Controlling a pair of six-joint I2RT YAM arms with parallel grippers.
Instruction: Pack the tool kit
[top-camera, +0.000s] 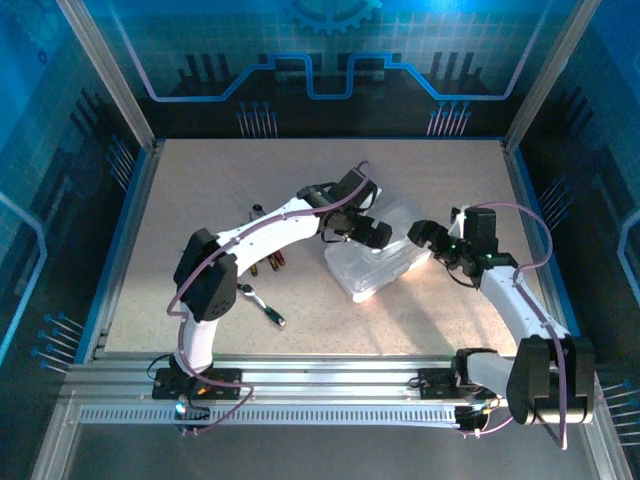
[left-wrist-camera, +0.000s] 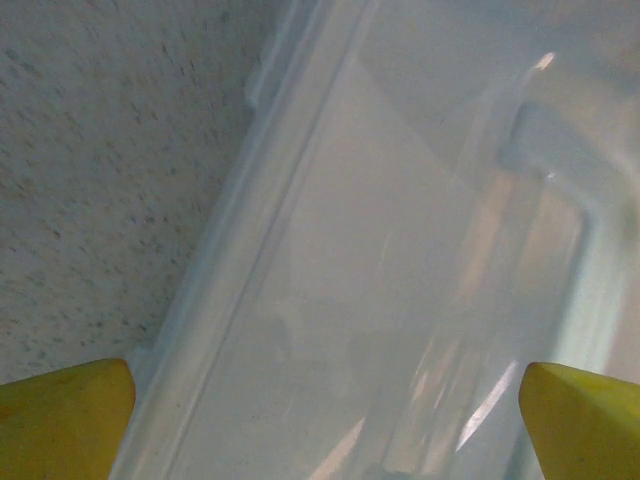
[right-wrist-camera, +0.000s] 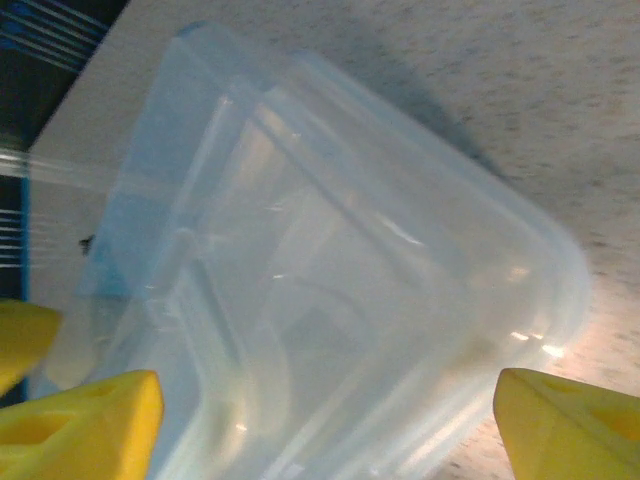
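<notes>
A: L gripper (top-camera: 372, 232)?
B: Wide open, empty; clear plastic case (top-camera: 378, 268) right beneath. R gripper (top-camera: 428, 238) spread too (nothing held), case just ahead.
A: Risk?
B: Slick plastic; off-centre pinch could skid it.

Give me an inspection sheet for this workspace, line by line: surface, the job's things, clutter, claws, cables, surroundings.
Surface: speckled beige table.
Job's things: clear case right of centre; screwdrivers and ratchet wrench lie on the table to its left, outside it.
Clutter: nothing seen.
Claws: left claw open above the case; right claw open at the case's right end.
Cables: purple cables run along both arms.
Surroundings: blue patterned walls; metal rail at the near edge.
</notes>
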